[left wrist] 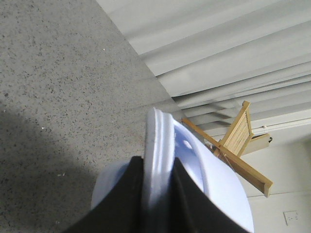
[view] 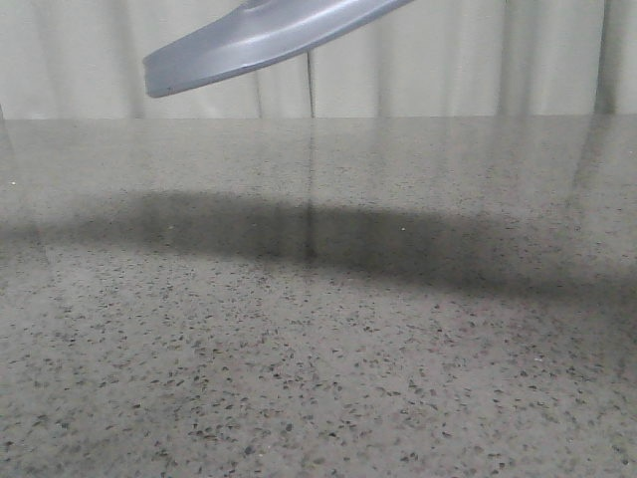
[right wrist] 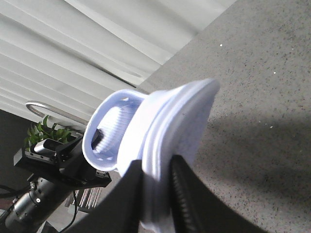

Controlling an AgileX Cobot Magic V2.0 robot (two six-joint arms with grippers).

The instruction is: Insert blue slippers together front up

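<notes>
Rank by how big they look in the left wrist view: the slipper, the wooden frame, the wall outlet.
1. blue slipper, though nearness to the camera inflates it.
2. wooden frame, farther off by the curtains.
3. wall outlet, a small plate at the edge.

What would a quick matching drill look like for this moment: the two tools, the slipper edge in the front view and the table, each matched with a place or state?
Things:
1. left tool
2. right tool
3. slipper edge
4. table

States:
A. speckled grey, with a broad dark shadow across it
B. raised, at the top of the front view
C. shut on a slipper, wooden frame beyond
D. shut on a slipper, green plant beyond

Pairs: 1-C, 2-D, 3-B, 4-A
</notes>
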